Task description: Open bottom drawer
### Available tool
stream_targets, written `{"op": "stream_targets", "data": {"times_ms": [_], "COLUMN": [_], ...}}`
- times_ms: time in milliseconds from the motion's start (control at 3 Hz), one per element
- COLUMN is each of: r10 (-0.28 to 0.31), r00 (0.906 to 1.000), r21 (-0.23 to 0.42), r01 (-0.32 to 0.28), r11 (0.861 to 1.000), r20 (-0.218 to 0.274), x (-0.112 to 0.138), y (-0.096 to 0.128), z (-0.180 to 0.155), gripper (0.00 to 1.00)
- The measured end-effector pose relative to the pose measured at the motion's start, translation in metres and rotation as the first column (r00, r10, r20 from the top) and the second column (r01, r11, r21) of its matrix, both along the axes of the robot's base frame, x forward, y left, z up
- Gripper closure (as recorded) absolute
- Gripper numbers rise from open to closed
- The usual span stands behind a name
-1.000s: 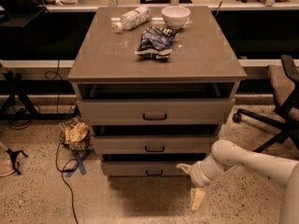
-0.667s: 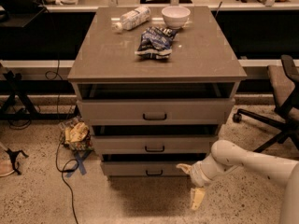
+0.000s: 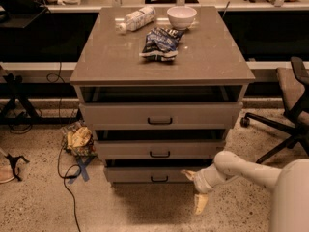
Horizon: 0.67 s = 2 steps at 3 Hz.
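Camera view shows gripper [image 3: 195,189] spread open beside right edge of bottom drawer [image 3: 131,174].

Just one camera here, up high in front of the cabinet [image 3: 212,57], tilted down and facing the far desks. The whole cabinet fits in frame. The gripper [image 3: 194,190] sits near right, fingers spread, beside the bottom drawer [image 3: 135,175].

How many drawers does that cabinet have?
3, stacked: top drawer, middle drawer, bottom drawer. The gripper is beside the bottom drawer's right end. None look hidden.
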<state>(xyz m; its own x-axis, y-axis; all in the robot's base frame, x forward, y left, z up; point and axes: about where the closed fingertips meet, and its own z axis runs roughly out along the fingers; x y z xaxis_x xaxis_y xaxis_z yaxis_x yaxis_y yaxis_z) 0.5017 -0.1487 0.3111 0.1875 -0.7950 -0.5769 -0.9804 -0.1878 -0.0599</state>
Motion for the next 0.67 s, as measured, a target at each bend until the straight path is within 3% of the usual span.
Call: {"op": "stream_targets", "data": {"times_ms": [333, 667], "r10": [-0.031, -0.031], "r00": [0.9964, 0.9964], "r21": [0.018, 0.019], "r01": [0.03, 0.03], "r11": [0.999, 0.999], "r20": [0.079, 0.079], "x": [0.033, 0.033], "y": [0.0033, 0.0033], "z": [-0.0568, -0.0569], "gripper": [0.0, 0.0]}}
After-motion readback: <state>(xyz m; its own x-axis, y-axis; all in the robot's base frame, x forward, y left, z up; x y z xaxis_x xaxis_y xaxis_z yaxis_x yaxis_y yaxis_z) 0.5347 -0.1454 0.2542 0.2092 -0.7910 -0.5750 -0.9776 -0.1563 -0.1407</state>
